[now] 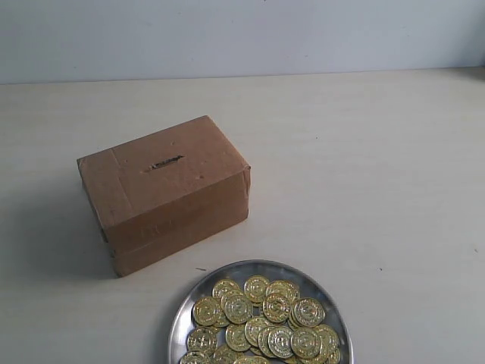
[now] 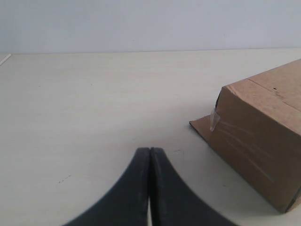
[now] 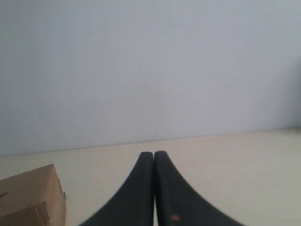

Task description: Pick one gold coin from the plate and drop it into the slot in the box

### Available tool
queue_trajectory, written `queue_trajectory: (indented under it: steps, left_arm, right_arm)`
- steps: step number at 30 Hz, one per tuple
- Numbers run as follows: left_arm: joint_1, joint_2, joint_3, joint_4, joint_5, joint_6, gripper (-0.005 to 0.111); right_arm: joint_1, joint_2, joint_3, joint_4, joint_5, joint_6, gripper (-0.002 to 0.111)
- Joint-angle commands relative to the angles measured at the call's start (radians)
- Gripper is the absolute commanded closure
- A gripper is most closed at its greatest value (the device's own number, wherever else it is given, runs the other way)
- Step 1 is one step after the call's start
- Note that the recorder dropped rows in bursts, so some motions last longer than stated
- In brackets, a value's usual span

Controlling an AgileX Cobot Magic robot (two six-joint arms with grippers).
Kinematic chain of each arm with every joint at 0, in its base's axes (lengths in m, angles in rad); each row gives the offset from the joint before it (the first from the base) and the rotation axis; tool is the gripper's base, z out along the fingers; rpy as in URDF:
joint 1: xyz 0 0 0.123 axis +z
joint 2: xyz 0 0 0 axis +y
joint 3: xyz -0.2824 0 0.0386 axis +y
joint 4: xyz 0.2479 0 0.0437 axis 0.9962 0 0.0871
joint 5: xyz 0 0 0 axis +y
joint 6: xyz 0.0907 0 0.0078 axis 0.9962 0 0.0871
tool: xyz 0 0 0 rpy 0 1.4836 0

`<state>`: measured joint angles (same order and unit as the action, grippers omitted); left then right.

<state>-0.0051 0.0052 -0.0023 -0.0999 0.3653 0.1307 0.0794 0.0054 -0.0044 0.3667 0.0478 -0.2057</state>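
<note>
**Position.** The box (image 1: 163, 189) sits on the bench (image 1: 379, 189), turned at an angle. The slot (image 1: 165, 162) is in its top face and nothing covers it. The plate (image 1: 261, 265) lies near the box but apart from it, closer to the exterior camera, and the frame edge cuts off part of it. The gold coins (image 1: 261, 318) are heaped in it, overlapping and several layers deep.

**Hands.** The left hand (image 2: 149, 150) has its fingers pressed together and holds nothing. It is well above bare bench beside one end of the box. The right hand (image 3: 154, 153) is likewise closed and empty. Neither hand shows in the exterior view, and no coin is held, so the task appears not to have started.

**Hazards, as judged.**
- The coins overlap, so a grasp may take two at once or knock neighbours over the rim.
- The coins are thin and lie flat on polished metal. A fingertip may skate off one, or push the plate across the bench.
- The slot is narrow, ragged and skewed. A coin not held edge-on and in line with it would likely catch or land on the lid.
- The box looks light, so pressing on it could shift it.
</note>
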Motion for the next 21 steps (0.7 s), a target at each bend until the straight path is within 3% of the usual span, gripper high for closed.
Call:
queue_trajectory:
  steps: [1,13,21]
  left_arm:
    - [-0.006,-0.005,0.002,-0.009,-0.011,-0.005,0.107]
    - [-0.006,-0.005,0.002,-0.009,-0.011,-0.005,0.107]
    - [-0.006,-0.005,0.002,-0.009,-0.011,-0.005,0.107]
  right_arm:
    - [-0.006,-0.005,0.004,0.049,-0.101,0.071,0.108]
    - [-0.006,-0.005,0.004,0.154,-0.143,0.222,0.108]
    - [-0.006,-0.005,-0.160,0.150,0.124,0.158,0.108]
